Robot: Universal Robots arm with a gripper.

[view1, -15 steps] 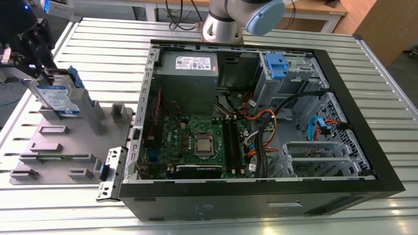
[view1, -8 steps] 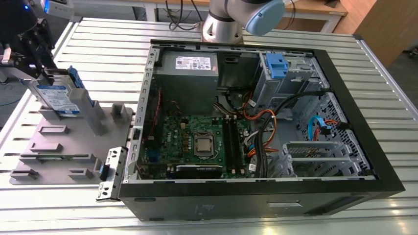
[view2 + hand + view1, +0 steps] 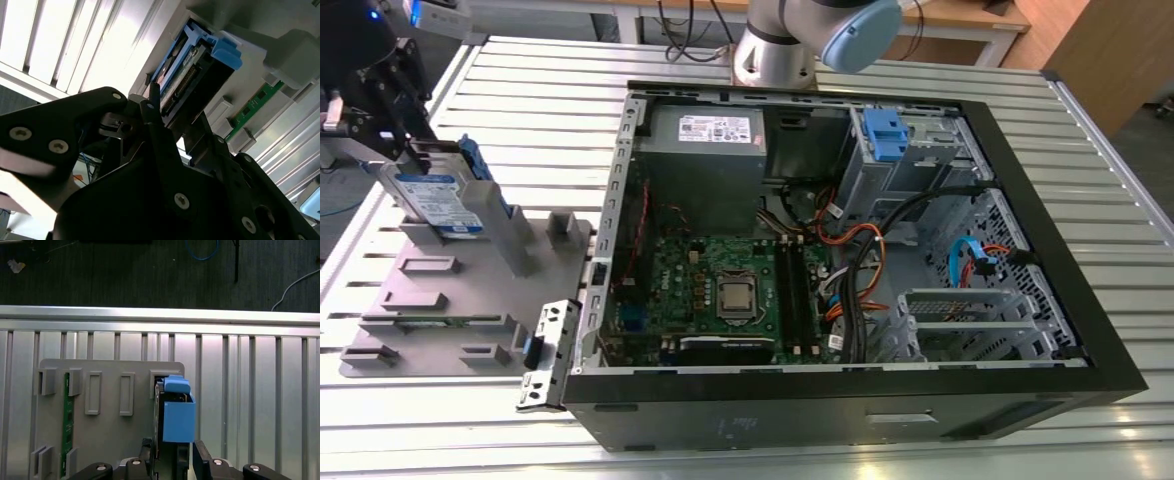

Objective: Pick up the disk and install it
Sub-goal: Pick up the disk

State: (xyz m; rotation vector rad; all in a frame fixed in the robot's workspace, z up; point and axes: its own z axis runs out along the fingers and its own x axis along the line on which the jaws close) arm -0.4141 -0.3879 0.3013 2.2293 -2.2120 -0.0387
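Your tool (image 3: 173,452) straddles the disk (image 3: 443,205), upright in the grey holder (image 3: 454,300) at the exterior view's upper left; you cannot tell whether it pinches yet, so centre it squarely and lift straight up.

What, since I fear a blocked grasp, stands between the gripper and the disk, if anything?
Nothing visible does. The gripper is right at the upper end of the disk, which stands on edge in the grey holder on the exterior view's left, with no object between them.
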